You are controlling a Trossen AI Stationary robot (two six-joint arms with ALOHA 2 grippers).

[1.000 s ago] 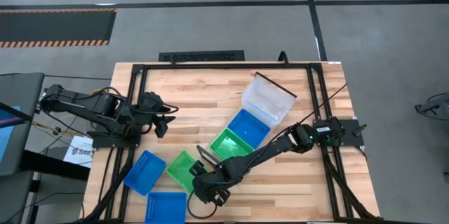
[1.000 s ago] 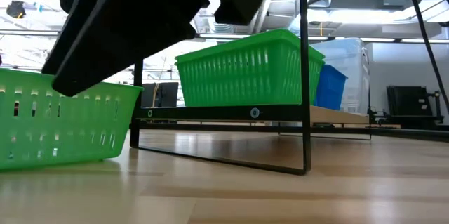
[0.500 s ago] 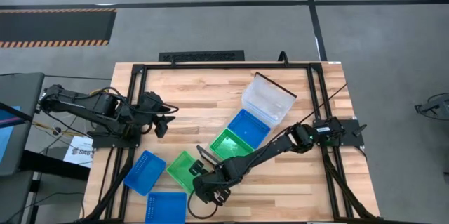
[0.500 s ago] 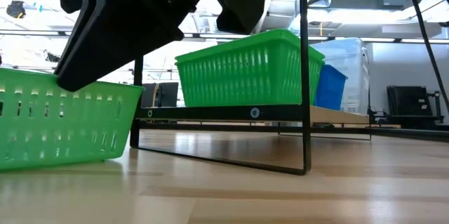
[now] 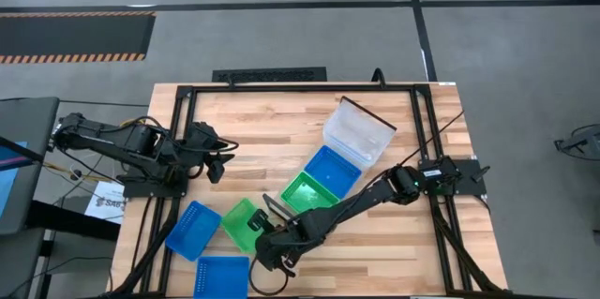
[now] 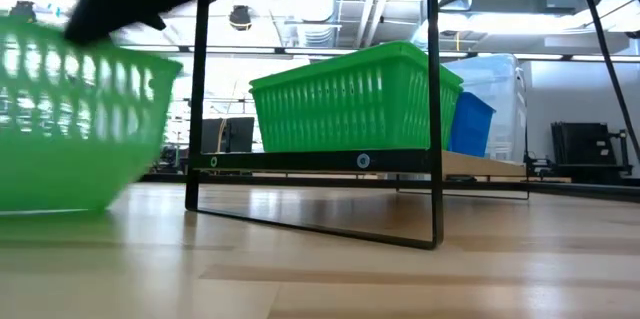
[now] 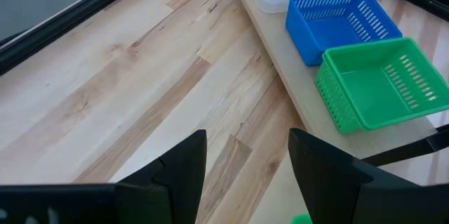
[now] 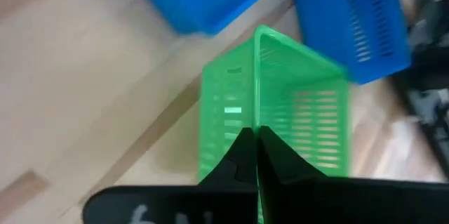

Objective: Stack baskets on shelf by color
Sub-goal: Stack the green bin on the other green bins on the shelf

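Note:
My right gripper (image 5: 263, 241) (image 8: 256, 143) is shut on a green basket (image 5: 240, 224) (image 6: 75, 119) near the table's front, left of centre. The basket is tipped. The shelf (image 7: 279, 45) (image 6: 480, 164) lies slantwise mid-table and carries another green basket (image 5: 305, 194) (image 7: 379, 83), a blue basket (image 5: 331, 170) (image 7: 337, 15) and a clear basket (image 5: 359, 130), each on its bottom. Two more blue baskets (image 5: 192, 229) (image 5: 222, 276) rest on the table at the near left. My left gripper (image 5: 217, 156) (image 7: 245, 175) hovers open at the left, holding nothing. My right gripper pinches one side wall of the green basket at its rim (image 8: 257, 115) between its two shut fingers, the wall standing edge-on between them. The fingers come slanting down from the table's right. The held side is raised and the basket sits tilted; whether it is clear of the table, I cannot tell.
The shelf's thin black end frame (image 6: 435, 109) stands upright just right of the held basket. Black rails run along the table's left and right edges (image 5: 155, 233). Bare wood lies between the shelf and the left arm (image 5: 262, 149).
My right gripper has shut on the green basket's wall and then gone up a little, turning as it rose. The basket, which sat flat on the table, has tipped up on the held side and shifted slightly toward the table's left.

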